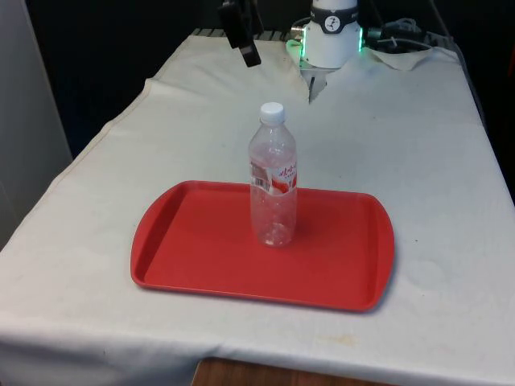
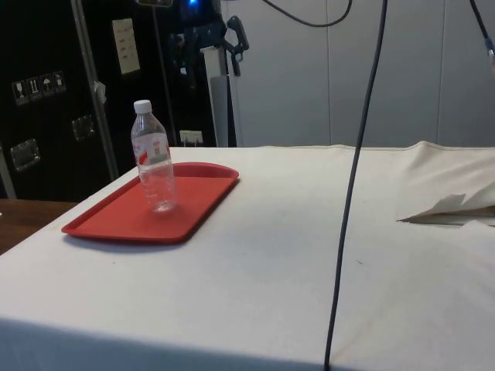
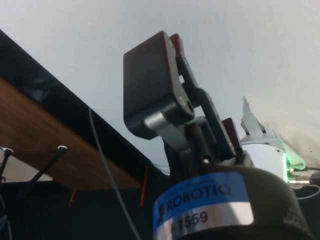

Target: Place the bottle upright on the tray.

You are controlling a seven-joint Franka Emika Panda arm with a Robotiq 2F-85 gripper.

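Clear plastic bottle w/ white cap [image 1: 273,181] stands upright on red plastic tray [image 1: 185,249]. Black claw [image 1: 241,30] raised well away; spread wide. Best: retreat w/o nudging.

My gripper [image 1: 249,50] hangs high over the table's far end, towards the front view's left, holding nothing, its black fingers [image 3: 150,85] spread wide apart and tipped down at a slant in the side view [image 2: 236,39].
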